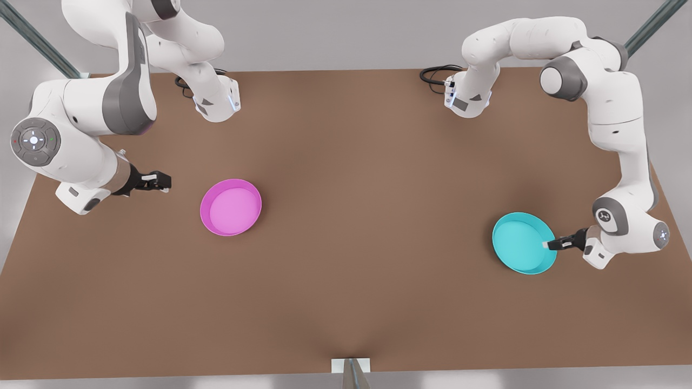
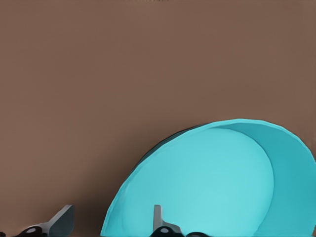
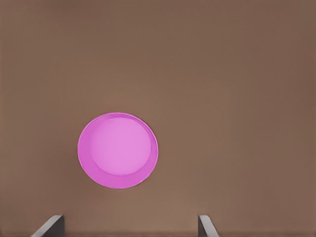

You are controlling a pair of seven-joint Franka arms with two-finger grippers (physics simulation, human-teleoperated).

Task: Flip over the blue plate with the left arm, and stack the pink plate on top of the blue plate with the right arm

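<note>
The blue plate [image 1: 521, 242] lies rim up on the table at the front view's right. My left gripper [image 1: 549, 245] is low at the edge of this plate nearest its arm. In the left wrist view the left gripper [image 2: 112, 211] is open and straddles the blue plate [image 2: 212, 182] rim, with one finger inside the dish and one outside. The pink plate [image 1: 231, 207] lies rim up toward the front view's left. My right gripper [image 1: 162, 181] hovers beside it, apart from it and open. The right wrist view shows the pink plate [image 3: 118, 150] ahead of the right gripper [image 3: 129, 219].
The brown table [image 1: 357, 227] stretches bare between the two plates. Both arm bases [image 1: 216, 100] [image 1: 467, 97] stand at the far edge, each with a black cable. A small metal post [image 1: 351, 370] sits at the near edge in the middle.
</note>
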